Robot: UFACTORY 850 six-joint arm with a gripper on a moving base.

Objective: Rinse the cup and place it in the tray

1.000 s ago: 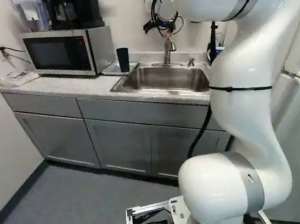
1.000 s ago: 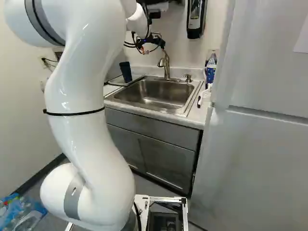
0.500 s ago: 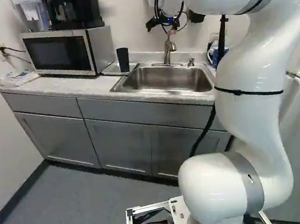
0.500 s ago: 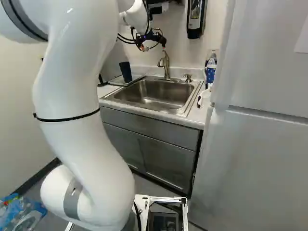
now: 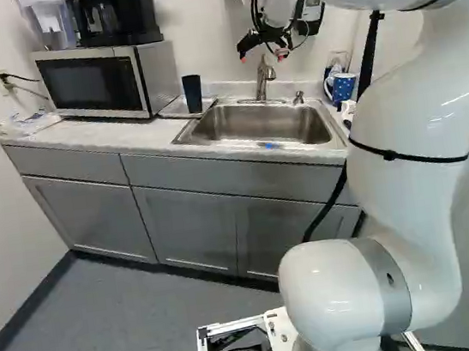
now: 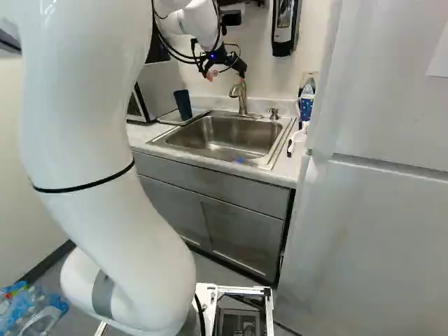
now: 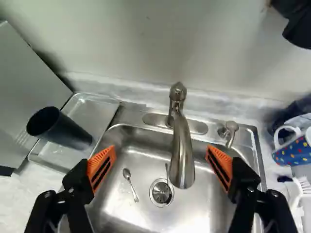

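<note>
My gripper (image 5: 267, 53) hangs above the sink near the faucet in the left base view. In the wrist view the gripper (image 7: 160, 166) stands wide open, the faucet (image 7: 181, 150) showing between its orange pads, nothing gripped. The dark cup (image 7: 59, 128) is on the metal tray (image 7: 92, 104), beyond one finger, beside the sink; in the left base view the cup (image 5: 193, 93) looks upright. The steel sink (image 7: 131, 160) holds a spoon (image 7: 130, 184) and another thin utensil by the drain.
A microwave (image 5: 91, 83) stands beside the tray. Past the sink's other side are a dotted mug (image 7: 293, 148) and a white brush (image 7: 297, 189). A soap dispenser (image 6: 284, 26) hangs on the wall; a fridge (image 6: 381, 182) stands to the right in the right base view.
The arm has swung and its gripper has shifted slightly rightward and lower over the sink, nearer the faucet. The base, cup and tray have stayed put.
</note>
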